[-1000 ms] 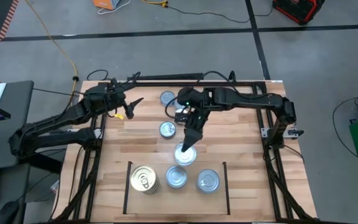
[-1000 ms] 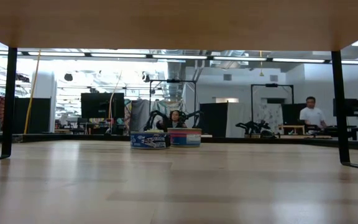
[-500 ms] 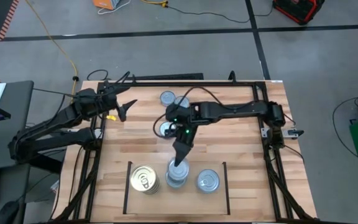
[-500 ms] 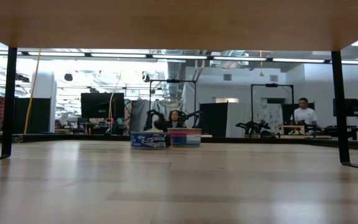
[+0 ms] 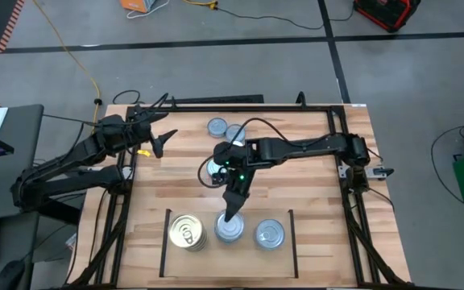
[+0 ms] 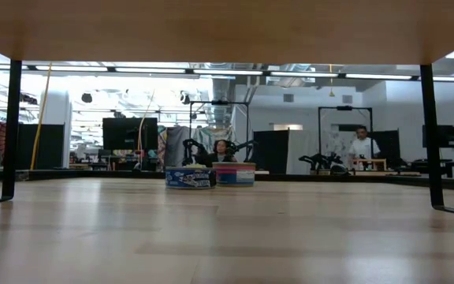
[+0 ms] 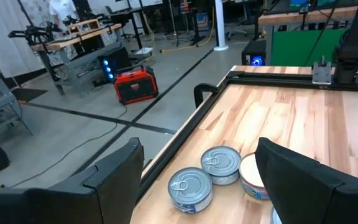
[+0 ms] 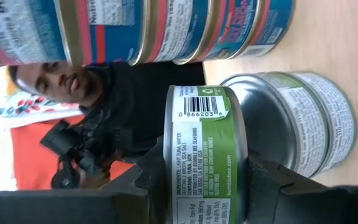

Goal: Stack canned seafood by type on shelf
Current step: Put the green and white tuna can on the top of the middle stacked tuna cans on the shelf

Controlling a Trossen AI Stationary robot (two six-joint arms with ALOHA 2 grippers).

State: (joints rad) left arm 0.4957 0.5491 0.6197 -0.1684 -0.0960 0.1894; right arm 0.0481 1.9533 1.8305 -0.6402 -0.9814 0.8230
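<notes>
Grey workshop floor surrounds a light plank worktop (image 5: 312,185) set in a black metal frame (image 5: 216,101). Toward the worktop's near edge two thin black lines mark off the shelf (image 5: 290,242), a rectangular patch of the same pale wood.

Reaching in from the far right corner, the right arm stretches across the planks, and the right end effector (image 5: 232,214) hangs tilted well toward level directly over the shelf's middle stack (image 5: 229,229). Its fingers are clamped on a tin (image 8: 207,155): a flat round can with a green paper label, a white panel of small print and a barcode, gripped by its two flat faces. Just beneath it sits another silver-ended, green-labelled tin, topping that middle stack. To one side of the end effector on the shelf rises a taller stack with a gold pull-tab top (image 5: 185,232); to the other lies a silver-topped can (image 5: 270,235). In the right wrist view, that taller stack's tins show blue and red labels with gold rims.

Farther behind the right end effector, a white-topped tin (image 5: 214,167) lies partly under the arm, and two silver-topped cans (image 7: 205,176) with blue sides sit side by side near the far rail.

Off at the worktop's left edge, the left end effector (image 5: 161,138) hovers with its fingers spread apart, holding nothing.
</notes>
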